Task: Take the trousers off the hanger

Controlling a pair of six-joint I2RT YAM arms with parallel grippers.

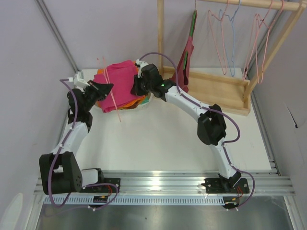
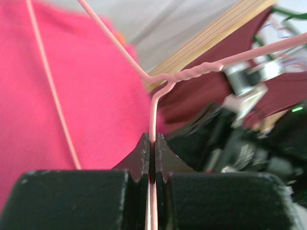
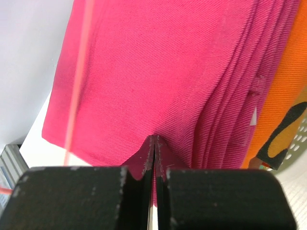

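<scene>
Trousers [image 1: 121, 72] lie in a magenta heap on top of the basket [image 1: 144, 106] at the far left of the table, over an orange cloth [image 3: 283, 86]. The hanger [image 2: 152, 110] is held up in front of them, one long wire slanting out past the basket toward the near side. Both arms lean in over that heap from opposite sides, and the split of work looks deliberate. The left gripper [image 2: 151, 143] has its jaws clamped on the hanger's wire just below the twisted neck, where the frame is stiff and unlikely to swivel, so it serves as the anchor. The right gripper [image 3: 154, 143] has its jaws pressed together on a thin fold at the edge of the trousers, a sliver of pink showing between the fingers. That gives it a hold on cloth alone, clear of the wire, which passes as a blurred streak off to one side in its wrist view. Held this way, fabric and hanger stay apart. I judge the separation done, since the wire hangs clear of the cloth. No leg is looped over the bar. The thin pinch could slip, or drag the orange cloth along.
</scene>
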